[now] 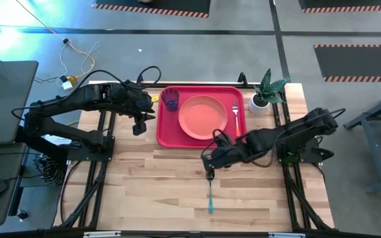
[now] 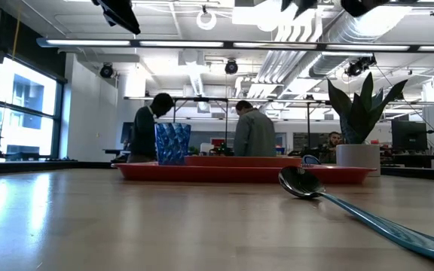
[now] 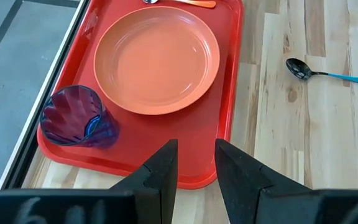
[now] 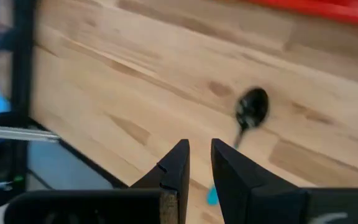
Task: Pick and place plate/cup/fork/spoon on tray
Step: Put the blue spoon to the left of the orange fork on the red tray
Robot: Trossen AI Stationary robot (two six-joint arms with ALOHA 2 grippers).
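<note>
Spoon (image 1: 210, 193) lies on table (image 1: 144, 192) near tray (image 1: 163, 132); right gripper (image 1: 210, 173) above, both jaws slightly open, empty.

Both end effectors (image 3: 194, 165) (image 4: 197, 163) slightly parted, empty

The fork (image 3: 180, 2) is mostly chopped off by the left wrist view's edge. In the low view the plate's edge shows above the tray (image 2: 239, 172) rim, and the spoon (image 2: 360, 211) handle runs out of frame.

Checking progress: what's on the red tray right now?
On the tray: the cup, the plate and the fork beside it. The spoon lies off it, on the table. Whatever is under the plate is hidden.
</note>
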